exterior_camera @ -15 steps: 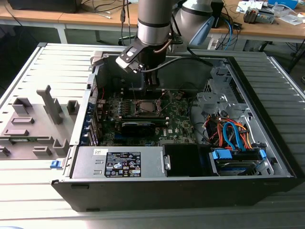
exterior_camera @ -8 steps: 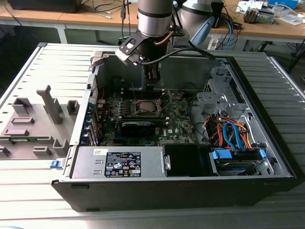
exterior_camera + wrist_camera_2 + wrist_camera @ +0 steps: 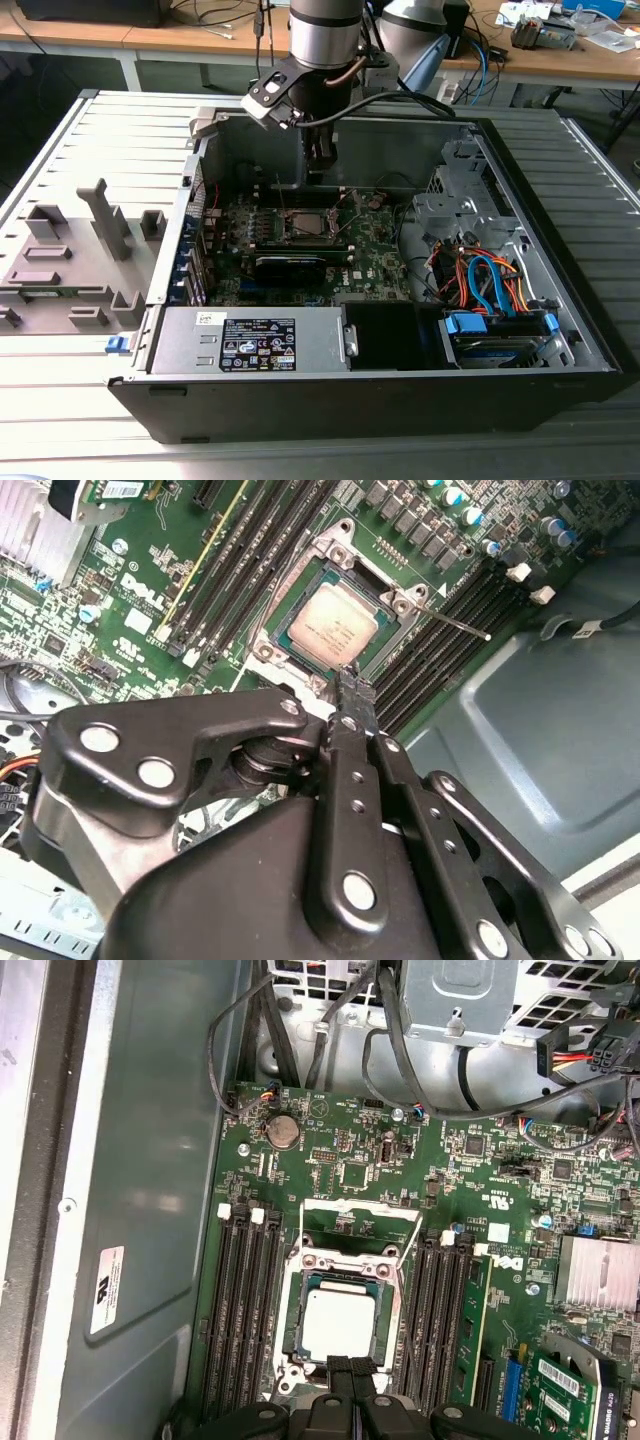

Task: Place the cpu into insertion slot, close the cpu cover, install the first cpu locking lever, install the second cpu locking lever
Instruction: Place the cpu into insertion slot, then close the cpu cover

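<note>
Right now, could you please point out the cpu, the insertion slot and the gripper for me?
cpu (image 3: 340, 1325): first wrist view, middle of its silvery top.
insertion slot (image 3: 293, 1318): first wrist view, dark rim beside the cpu.
gripper (image 3: 350, 1368): first wrist view, midway between its black fingertips.

Exterior view: can't tell what sits inside the insertion slot (image 3: 303, 226), too small. Arm (image 3: 322, 40) cropped at 12 o'clock, masking part of the case back wall (image 3: 400, 150). Hard drive (image 3: 495, 338) at 4 o'clock partly buried under cables (image 3: 490, 285). In both wrist views: gripper (image 3: 347, 680) (image 3: 352, 1368) body cut by the frame edge, covering one side of the slot rim. First wrist view: heatsink (image 3: 598, 1272) cropped at the edge.
</note>
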You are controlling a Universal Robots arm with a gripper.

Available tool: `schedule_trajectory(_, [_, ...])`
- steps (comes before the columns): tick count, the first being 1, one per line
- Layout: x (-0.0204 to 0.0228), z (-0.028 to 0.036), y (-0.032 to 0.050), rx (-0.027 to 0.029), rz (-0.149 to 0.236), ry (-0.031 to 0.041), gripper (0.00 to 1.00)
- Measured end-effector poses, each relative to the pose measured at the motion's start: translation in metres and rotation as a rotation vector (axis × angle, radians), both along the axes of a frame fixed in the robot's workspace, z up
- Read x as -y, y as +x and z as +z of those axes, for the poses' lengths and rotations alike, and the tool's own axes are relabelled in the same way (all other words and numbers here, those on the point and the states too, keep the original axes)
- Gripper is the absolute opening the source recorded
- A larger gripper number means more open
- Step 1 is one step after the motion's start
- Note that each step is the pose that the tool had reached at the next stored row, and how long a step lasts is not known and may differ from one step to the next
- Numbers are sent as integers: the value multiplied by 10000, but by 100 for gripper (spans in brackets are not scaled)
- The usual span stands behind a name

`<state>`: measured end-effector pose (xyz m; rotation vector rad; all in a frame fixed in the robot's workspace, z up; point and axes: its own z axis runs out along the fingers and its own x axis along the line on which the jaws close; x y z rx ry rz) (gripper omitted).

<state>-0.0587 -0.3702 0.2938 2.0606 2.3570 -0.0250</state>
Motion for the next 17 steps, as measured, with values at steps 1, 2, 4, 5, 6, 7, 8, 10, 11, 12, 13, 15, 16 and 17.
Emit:
schedule_trajectory(1, [0, 0, 0, 0, 0, 0, 11])
schedule_trajectory(2, [0, 0, 0, 0, 0, 0, 11])
schedule_trajectory(4, [1, 1, 0, 0, 0, 0, 11])
schedule_trajectory(5, [7, 2, 1, -1, 3, -2, 11])
schedule_trajectory(6, [14, 0, 4, 1, 2, 1, 11])
schedule_trajectory(7, [22, 0, 18, 0, 0, 1, 11])
schedule_trajectory(8, [29, 0, 33, 0, 0, 0, 11])
schedule_trajectory(10, [36, 0, 61, 1, 0, 1, 11])
schedule_trajectory(11, [41, 1, 88, 0, 0, 0, 11])
schedule_trajectory(12, [45, 0, 119, -2, 1, 1, 11])
schedule_trajectory(13, [49, 0, 153, -2, 0, 0, 11])
schedule_trajectory(15, [50, -1, 186, -2, 0, 1, 11])
schedule_trajectory(16, [50, -2, 213, -2, 0, 1, 11])
schedule_trajectory(17, [50, -3, 229, -3, 1, 1, 11])
